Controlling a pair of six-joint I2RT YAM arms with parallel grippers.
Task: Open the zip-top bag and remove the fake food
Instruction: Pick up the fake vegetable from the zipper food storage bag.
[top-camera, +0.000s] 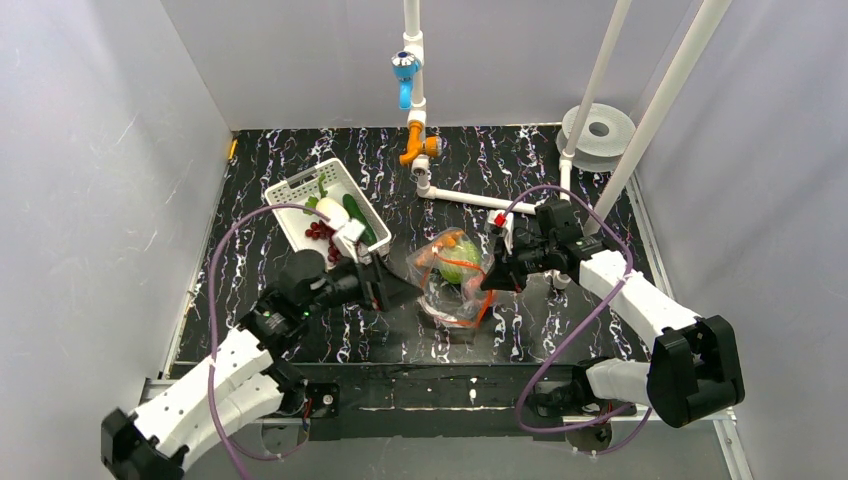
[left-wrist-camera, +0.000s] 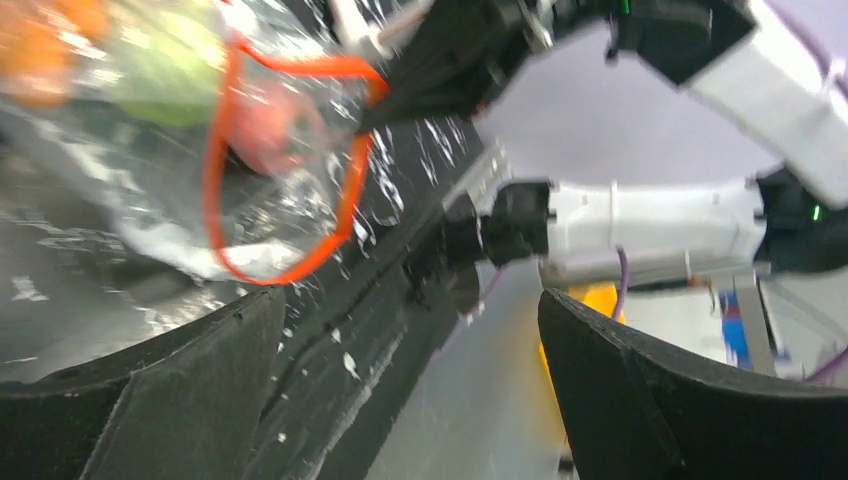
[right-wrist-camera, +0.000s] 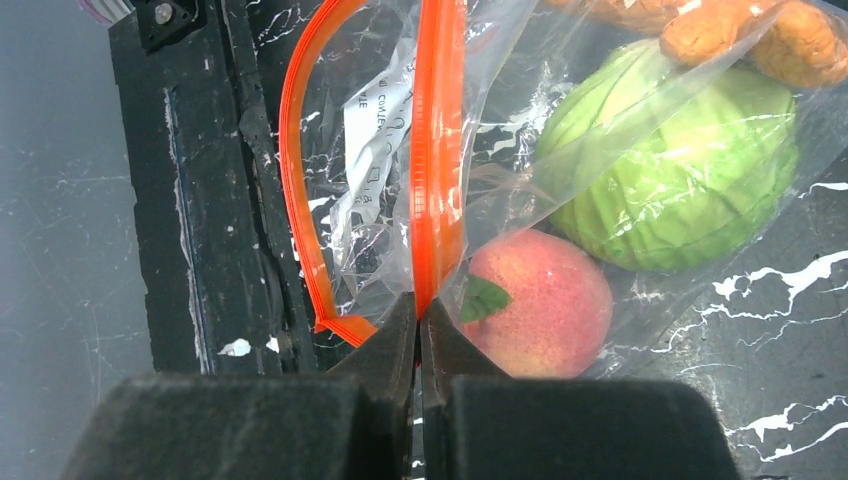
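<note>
White basket (top-camera: 300, 190) sits upper left of centre with fake food (top-camera: 352, 210) in it. Below-right, the left gripper (top-camera: 405, 290) gapes wide, just beside the zip-top bag (top-camera: 450, 300) at mid-frame; the right gripper (right-wrist-camera: 418, 312) pinches its open mouth's orange zip strip (right-wrist-camera: 438, 150), the table (top-camera: 300, 340) edge close below

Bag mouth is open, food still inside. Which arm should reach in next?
Left. The left pincer is open, empty and close to the mouth of the bag. The right pincer is shut on the zip strip, holding that mouth open. The peach lies nearest the opening.
</note>
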